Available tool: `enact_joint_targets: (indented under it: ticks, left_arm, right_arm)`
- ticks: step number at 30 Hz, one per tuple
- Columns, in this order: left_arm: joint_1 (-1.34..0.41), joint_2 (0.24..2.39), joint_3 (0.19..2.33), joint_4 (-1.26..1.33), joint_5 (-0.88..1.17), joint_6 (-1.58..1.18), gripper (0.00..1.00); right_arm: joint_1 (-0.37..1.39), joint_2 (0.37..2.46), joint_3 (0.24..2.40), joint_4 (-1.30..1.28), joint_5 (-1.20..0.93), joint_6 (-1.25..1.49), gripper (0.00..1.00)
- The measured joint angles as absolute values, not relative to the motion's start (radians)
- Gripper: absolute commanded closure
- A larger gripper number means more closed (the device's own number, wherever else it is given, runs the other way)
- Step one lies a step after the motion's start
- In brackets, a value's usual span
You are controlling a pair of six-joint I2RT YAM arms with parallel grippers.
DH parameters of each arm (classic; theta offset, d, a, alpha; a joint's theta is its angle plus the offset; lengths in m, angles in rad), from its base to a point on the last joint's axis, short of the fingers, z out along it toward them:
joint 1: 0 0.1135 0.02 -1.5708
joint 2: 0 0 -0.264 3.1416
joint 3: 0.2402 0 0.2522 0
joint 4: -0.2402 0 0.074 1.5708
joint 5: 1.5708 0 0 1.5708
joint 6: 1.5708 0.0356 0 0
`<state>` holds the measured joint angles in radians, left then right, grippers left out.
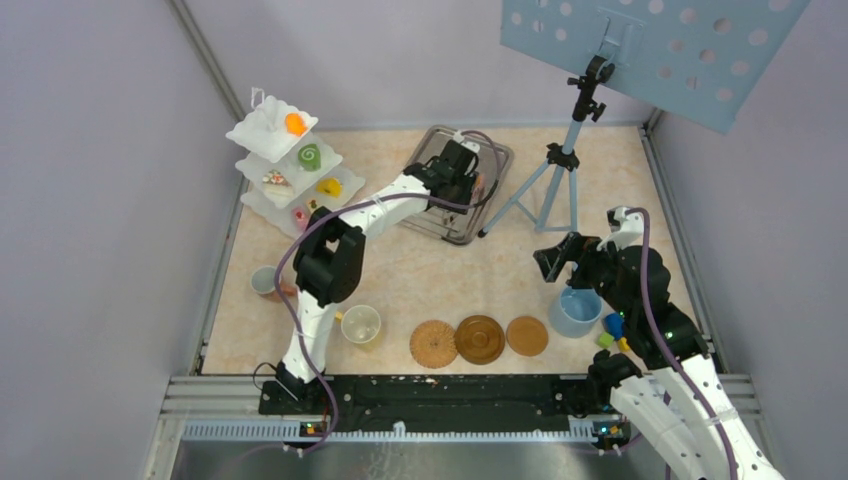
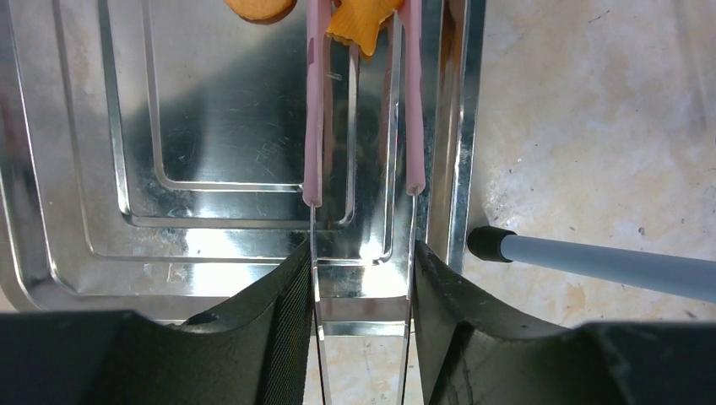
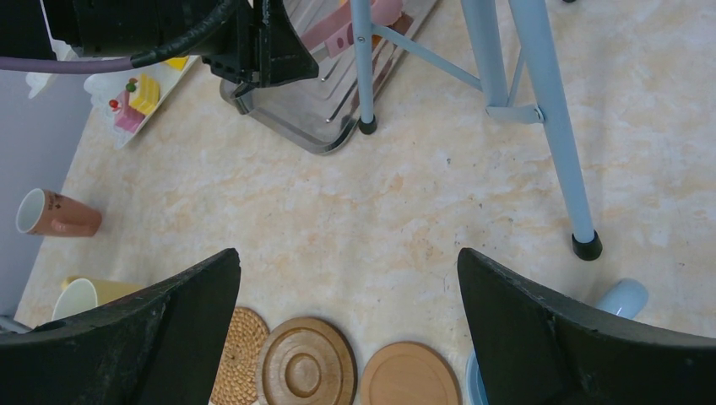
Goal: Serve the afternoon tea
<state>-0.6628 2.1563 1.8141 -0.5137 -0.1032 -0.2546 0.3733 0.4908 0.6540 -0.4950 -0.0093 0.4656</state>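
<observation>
My left gripper (image 2: 361,261) is shut on the metal arms of the pink tongs (image 2: 314,126) over the steel tray (image 2: 169,211). The tong tips flank an orange biscuit (image 2: 363,25); a second biscuit (image 2: 260,8) lies beside it. The white three-tier stand (image 1: 262,130) at back left holds an orange piece (image 1: 295,124), green swirl roll (image 1: 309,157), yellow wedge (image 1: 328,186) and pink slice (image 1: 299,214). My right gripper (image 3: 350,278) is open and empty behind and to the right of three coasters (image 3: 306,367) near the front. A pink cup (image 1: 268,283), a yellow cup (image 1: 361,324) and blue cup (image 1: 576,311) stand upright.
A light-blue tripod (image 1: 560,170) with a perforated board stands at back centre; one foot (image 2: 485,243) rests right beside the tray's edge. Toy blocks (image 1: 612,330) lie by the blue cup. Grey walls close in the left, right and back sides.
</observation>
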Motion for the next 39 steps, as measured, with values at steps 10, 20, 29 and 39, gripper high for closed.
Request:
enact_joint_targets:
  ticks: [10,20,29,39]
  left_arm:
    - [-0.683,2.156,1.831,-0.537,-0.154,-0.231,0.75]
    - [-0.683,2.061,1.832,-0.554,-0.194,-0.216,0.78]
    - [-0.683,1.790,1.787,-0.570,-0.298,-0.194,0.79]
    - [-0.660,1.446,1.697,-0.689,-0.471,-0.178,0.80]
  right_arm:
    - [0.373,0.492,0.654,-0.495,-0.010,0.466,0.02]
    - [0.373,0.492,0.654,-0.495,-0.009,0.466,0.02]
    - [0.373,0.491,0.654,-0.495,-0.009,0.466,0.02]
    - [0.373,0.491,0.654,-0.494,-0.011,0.465,0.02]
